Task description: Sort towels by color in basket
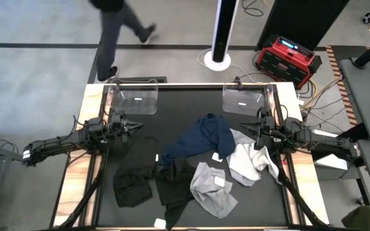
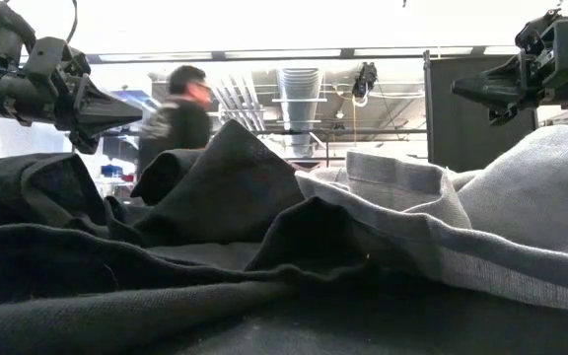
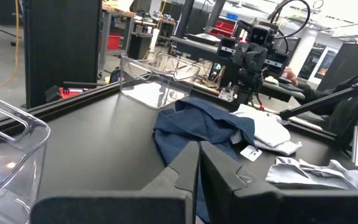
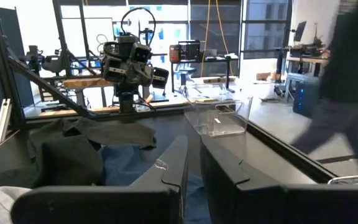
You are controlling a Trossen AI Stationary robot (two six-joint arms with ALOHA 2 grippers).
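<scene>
Several towels lie heaped on the black mat: a navy one (image 1: pixel 198 144), a white one (image 1: pixel 252 160), a light grey one with a white tag (image 1: pixel 212 187), and black ones (image 1: pixel 149 183) toward the near left. My left gripper (image 1: pixel 137 128) hovers shut over the mat to the left of the heap, pointing at it. My right gripper (image 1: pixel 248 130) hovers shut above the white towel's far edge, facing left. In the left wrist view the navy towel (image 3: pixel 197 127) lies beyond my shut fingers (image 3: pixel 199 163). The right wrist view shows black cloth (image 4: pixel 73 149) beyond my right gripper (image 4: pixel 193 155).
Two clear plastic baskets stand at the far edge, one left (image 1: pixel 137 99) and one right (image 1: pixel 243 99). A person (image 1: pixel 117 25) walks past beyond the far edge. A small white tag (image 1: pixel 160 222) lies at the near edge. Bare mat shows between the baskets.
</scene>
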